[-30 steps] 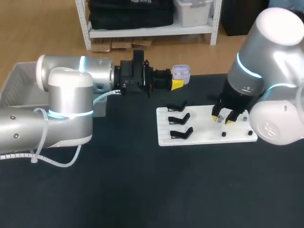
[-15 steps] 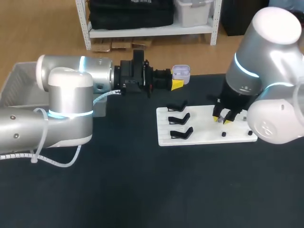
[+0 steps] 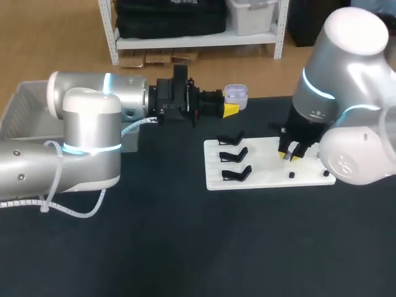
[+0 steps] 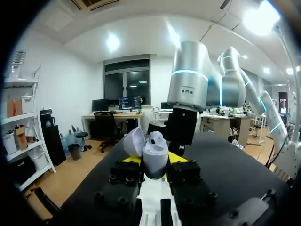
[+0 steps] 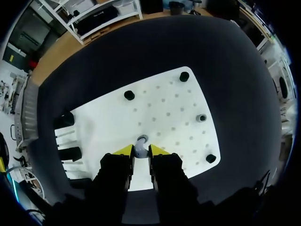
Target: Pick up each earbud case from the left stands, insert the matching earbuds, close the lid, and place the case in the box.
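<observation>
Left gripper (image 4: 155, 162) is pinching the earbud case (image 4: 151, 149) from both sides, with the lid standing open. It is hanging at the far edge of the table (image 3: 185, 247), well apart from the white board (image 3: 260, 176). Right gripper (image 5: 141, 151) is pointing down, low over the board, its fingers drawn narrow and pinching a small earbud (image 5: 141, 140), to the right of the three black stands (image 3: 234, 154).
</observation>
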